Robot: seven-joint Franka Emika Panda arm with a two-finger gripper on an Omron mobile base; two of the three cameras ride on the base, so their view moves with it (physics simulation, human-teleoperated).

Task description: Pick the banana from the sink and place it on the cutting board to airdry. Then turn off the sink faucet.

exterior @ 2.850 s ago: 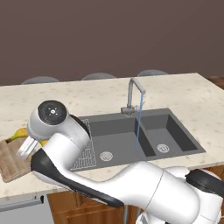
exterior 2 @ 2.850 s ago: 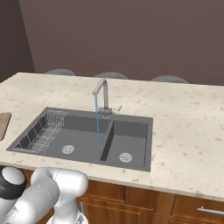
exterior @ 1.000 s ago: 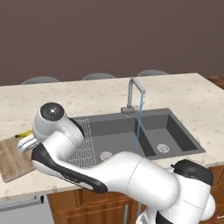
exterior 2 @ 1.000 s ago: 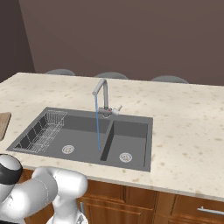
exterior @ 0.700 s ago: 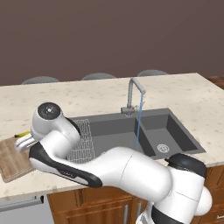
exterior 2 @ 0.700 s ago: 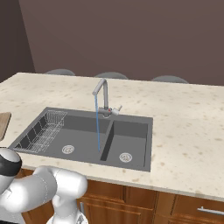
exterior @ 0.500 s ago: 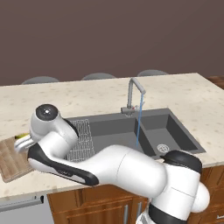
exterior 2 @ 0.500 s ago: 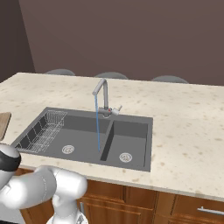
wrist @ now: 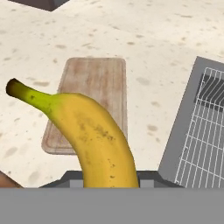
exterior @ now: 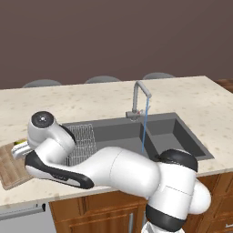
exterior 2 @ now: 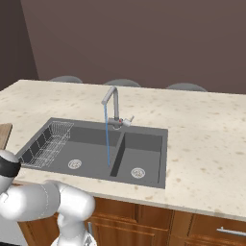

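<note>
The yellow banana (wrist: pixel 94 135) with its dark tip rises between my gripper's (wrist: pixel 108 180) jaws, which are shut on it and visible on both sides of it. It hangs above the near end of the wooden cutting board (wrist: pixel 92 98), apart from it. In the left base view the banana (exterior: pixel 20 142) peeks out beside my hand over the cutting board (exterior: pixel 9 167), left of the dark grey sink (exterior: pixel 161 132). The sink faucet (exterior: pixel 136 98) pours a thin stream of water (exterior: pixel 144 127) into the sink. In the right base view the faucet (exterior 2: pixel 111 103) is also running.
A white wire rack (exterior: pixel 84 141) lies in the large basin beside the board; the rack (wrist: pixel 203 131) fills the right side of the hand view. My arm's elbow (exterior: pixel 43 123) bulks over the sink's near edge. Speckled counter (wrist: pixel 144 39) surrounds the board.
My arm has swung a little further left and lower, bringing the banana over the cutting board. The faucet keeps running.
</note>
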